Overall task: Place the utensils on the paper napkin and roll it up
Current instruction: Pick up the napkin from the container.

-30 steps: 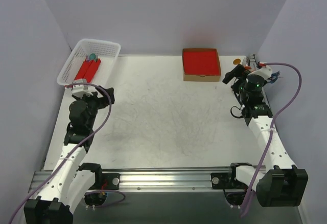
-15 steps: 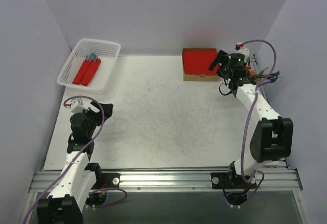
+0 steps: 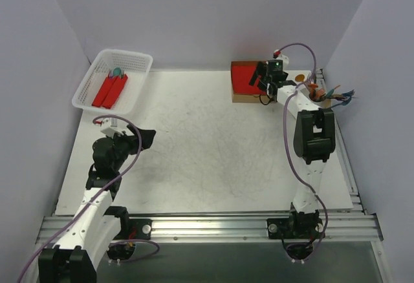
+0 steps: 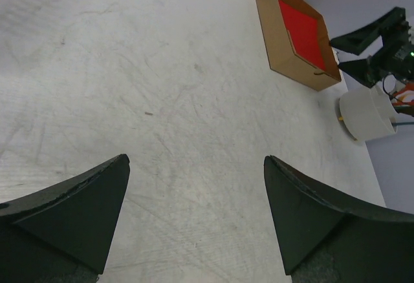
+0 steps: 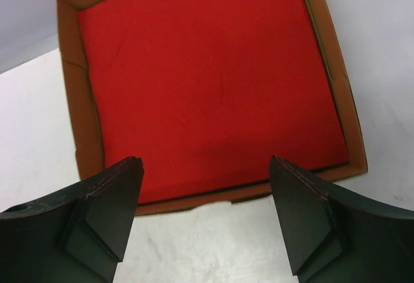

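Orange, teal and blue utensils [image 3: 330, 93] lie bunched at the far right edge of the table [image 3: 207, 154]. They are just beside the right arm and off to the right of the right gripper [image 3: 262, 76]. That gripper hangs over the red stack [image 5: 207, 70] in the cardboard box [image 3: 253, 97], jaws spread wide and empty. The left gripper [image 4: 196, 160], likewise spread and empty, hovers over bare table on the near left, well apart from the utensils.

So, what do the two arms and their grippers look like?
Both arms have white links with black joints: left arm, right arm. A purple cable runs along each. The left gripper and right gripper have black, wedge-shaped fingers.
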You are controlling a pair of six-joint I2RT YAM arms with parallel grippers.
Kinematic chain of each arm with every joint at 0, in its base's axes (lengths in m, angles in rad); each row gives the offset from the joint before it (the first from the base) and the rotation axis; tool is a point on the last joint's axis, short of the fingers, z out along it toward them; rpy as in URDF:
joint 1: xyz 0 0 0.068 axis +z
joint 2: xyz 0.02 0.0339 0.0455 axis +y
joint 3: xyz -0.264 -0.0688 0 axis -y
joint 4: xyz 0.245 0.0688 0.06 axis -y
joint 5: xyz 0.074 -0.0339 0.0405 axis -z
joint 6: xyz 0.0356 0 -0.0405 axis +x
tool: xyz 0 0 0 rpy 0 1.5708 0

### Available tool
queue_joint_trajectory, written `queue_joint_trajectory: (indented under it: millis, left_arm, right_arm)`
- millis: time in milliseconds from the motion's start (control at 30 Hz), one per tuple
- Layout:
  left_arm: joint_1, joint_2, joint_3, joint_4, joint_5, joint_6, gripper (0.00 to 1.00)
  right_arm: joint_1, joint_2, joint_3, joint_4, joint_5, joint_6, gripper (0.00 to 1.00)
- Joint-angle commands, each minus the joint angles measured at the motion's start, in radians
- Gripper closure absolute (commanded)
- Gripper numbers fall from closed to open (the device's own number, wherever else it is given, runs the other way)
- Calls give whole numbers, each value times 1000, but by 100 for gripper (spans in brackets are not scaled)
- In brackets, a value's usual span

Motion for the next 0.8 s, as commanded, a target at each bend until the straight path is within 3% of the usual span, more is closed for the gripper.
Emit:
queue_joint_trajectory:
  millis: [0,267,500,667,767]
  left_arm:
    - [-66,5,48,55,-11,62,6]
    - [-228,50,99,9,-164,134,6]
    - [-251,79,105,20,-171,134,6]
    - [-261,91,109,22,-174,134,6]
    - [-268,97,112,23,-174,134,6]
  right_arm:
    - [18,77,143,-53,60,-57,20]
    - [47,278,389,-168,107,-63,29]
    - [67,399,553,-286,191,-82,33]
    - [75,423,588,-309,215,-88,43]
    - [78,441,613,-340,231,-95,43]
